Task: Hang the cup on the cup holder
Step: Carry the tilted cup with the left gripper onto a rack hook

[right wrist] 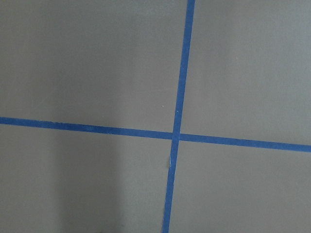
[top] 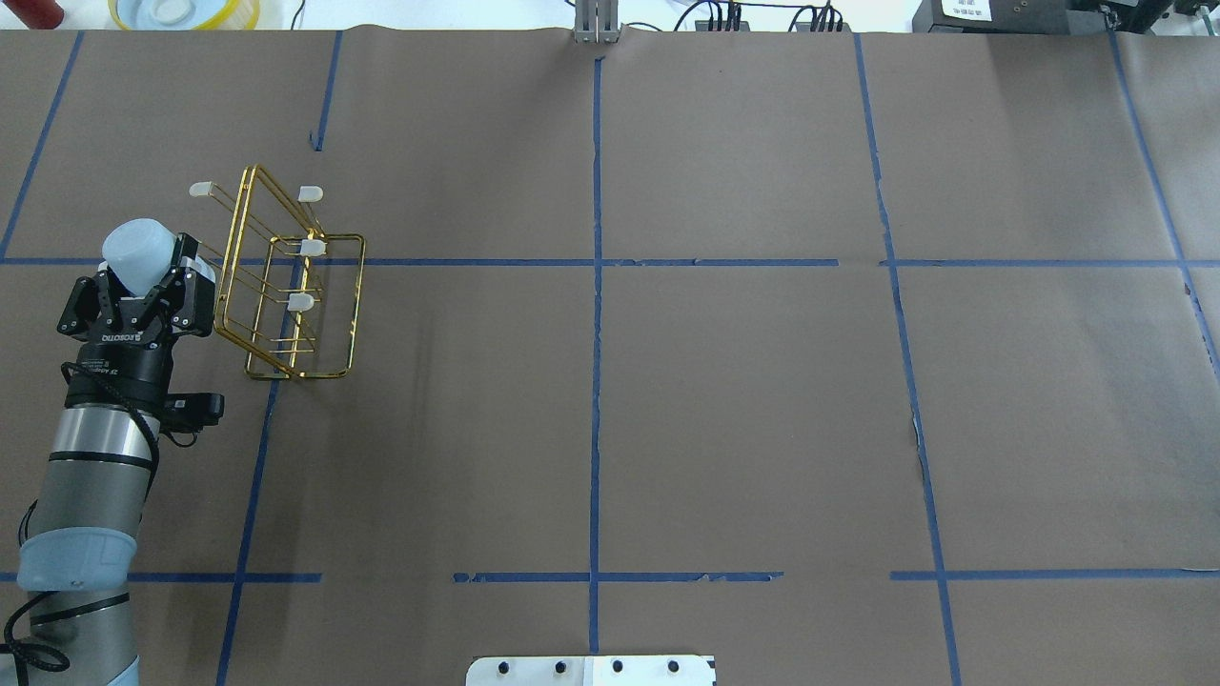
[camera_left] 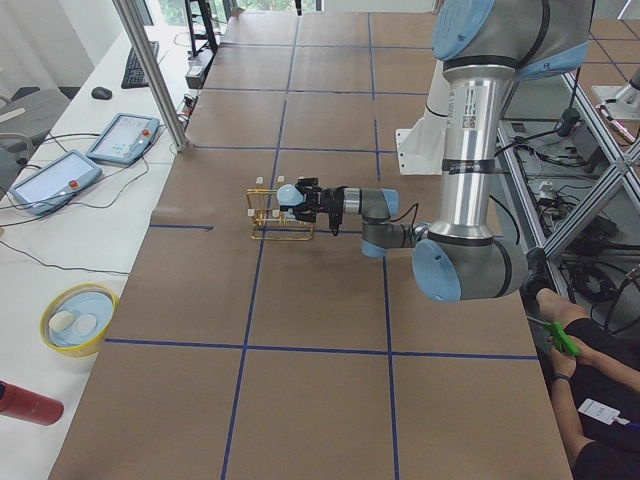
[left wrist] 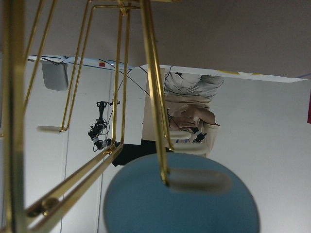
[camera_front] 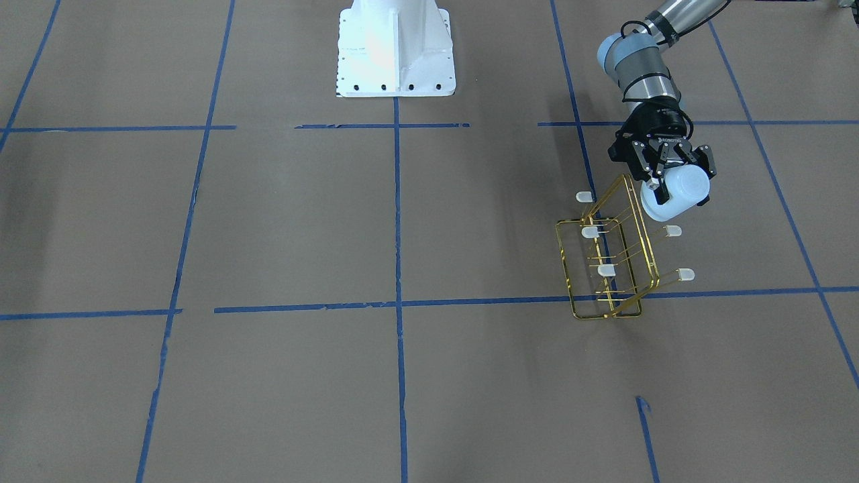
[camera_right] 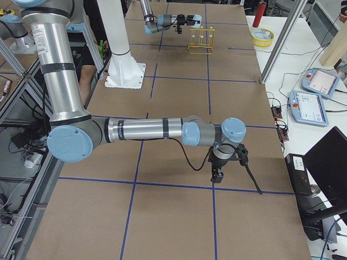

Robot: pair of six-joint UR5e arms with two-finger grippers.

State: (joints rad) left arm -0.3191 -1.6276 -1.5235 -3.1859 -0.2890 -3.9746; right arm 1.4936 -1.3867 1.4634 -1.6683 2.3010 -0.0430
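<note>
Your left arm point(top: 95, 457) reaches out low and nearly level over the table, wrist straight ahead. Your left gripper point(top: 145, 278) has both fingers clamped on the sides of the cup point(top: 139, 246), which sticks out past the fingertips. Your right arm point(camera_right: 141, 130) stretches out over the table, forearm level. Its wrist is bent so your right gripper point(camera_right: 217, 172) points straight down, well above the surface. From that side view you can't tell if its fingers are apart or together.
</note>
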